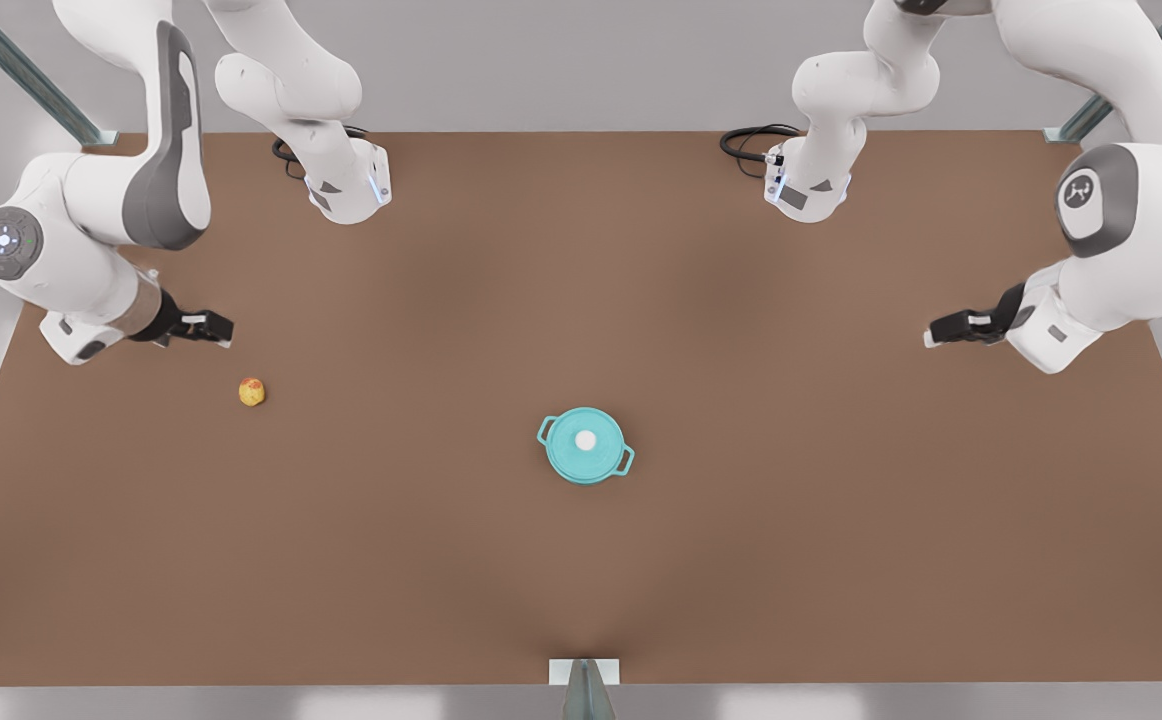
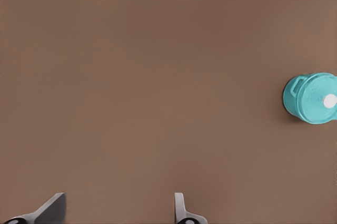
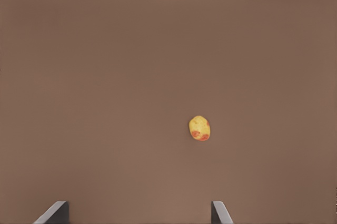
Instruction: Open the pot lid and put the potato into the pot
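While the pot lid (image 1: 585, 440) sat closed on the pot (image 1: 586, 447) mid-table, the potato (image 1: 252, 392) lay well off toward the front view's left of the pot, just beside the right gripper (image 1: 209, 328), whose fingers (image 3: 57, 212) stood spread and empty. The left gripper (image 1: 951, 330), jaws parted too, hung far out on the pot's other side. The lid looked rigid and light, best pinched by its small white knob (image 2: 329, 100); the potato seemed firm, rounded, apt to roll, so grip across its middle.

1. My arms (image 1: 91, 210) are glossy white, with rounded joints and dark grey side panels.
2. One grey joint cap (image 1: 6, 242) bears small coloured dots.
3. Black cables (image 1: 756, 143) coil at my bases.
4. My grippers (image 1: 203, 327) are black.
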Controlling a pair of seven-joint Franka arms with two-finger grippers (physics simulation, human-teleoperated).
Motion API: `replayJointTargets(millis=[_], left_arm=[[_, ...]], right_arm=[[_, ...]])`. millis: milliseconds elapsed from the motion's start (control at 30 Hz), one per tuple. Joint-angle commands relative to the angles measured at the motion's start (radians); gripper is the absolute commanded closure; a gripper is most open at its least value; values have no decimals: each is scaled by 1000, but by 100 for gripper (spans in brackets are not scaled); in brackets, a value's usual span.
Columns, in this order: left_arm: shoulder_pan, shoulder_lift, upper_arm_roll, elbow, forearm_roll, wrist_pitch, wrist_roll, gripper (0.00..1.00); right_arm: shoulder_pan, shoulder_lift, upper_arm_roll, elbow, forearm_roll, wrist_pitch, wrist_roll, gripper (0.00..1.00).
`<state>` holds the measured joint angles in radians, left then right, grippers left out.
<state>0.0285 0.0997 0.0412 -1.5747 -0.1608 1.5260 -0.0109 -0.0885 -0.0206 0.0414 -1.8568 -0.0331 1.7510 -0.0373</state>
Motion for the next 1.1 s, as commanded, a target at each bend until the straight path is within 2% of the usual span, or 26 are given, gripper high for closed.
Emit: replayJointTargets(millis=[0,100,200,267,367,400,433,467,567,700,833,900,933,1000,1067], left_arm=[[1,0,0,1,-14,129,23,0],[-42,25,-46,-2,44,106,-61,0],[-249,75,-219,9,96,106,-463,0],[-395,202,-227,137,93,109,-595,0],[-616,386,-227,332,210,143,-923,0],[-633,442,-227,343,239,256,-952,0],[-647,537,-225,423,271,347,-1047,0],[-654,607,-224,492,316,359,-1060,0],[-654,712,-208,499,320,589,-1153,0],[-654,816,-175,575,320,720,-1156,0],[-656,841,-153,568,351,738,-1086,0],[-657,835,-158,548,402,643,-985,0],[-680,833,-156,545,406,596,-953,0],[-702,838,-158,536,414,545,-914,0],[-708,838,-159,513,435,545,-913,0]], right_arm=[[56,1,2,2,-16,197,-30,0],[56,2,2,2,-16,196,-30,0],[56,4,2,2,-16,196,-32,0],[56,5,2,2,-16,194,-33,0],[56,7,2,2,-16,194,-33,0],[56,7,2,2,-16,194,-33,0],[56,8,2,2,-16,194,-33,0],[56,8,2,2,-16,194,-33,0],[56,10,2,2,-16,194,-33,0],[56,13,2,2,-16,193,-33,0],[56,37,6,-27,-11,97,-27,0],[52,27,5,-84,-1,122,-26,0],[50,-24,3,-189,1,200,-19,0],[44,-82,-11,-286,22,272,5,0],[47,-62,-23,-254,32,211,8,0]])
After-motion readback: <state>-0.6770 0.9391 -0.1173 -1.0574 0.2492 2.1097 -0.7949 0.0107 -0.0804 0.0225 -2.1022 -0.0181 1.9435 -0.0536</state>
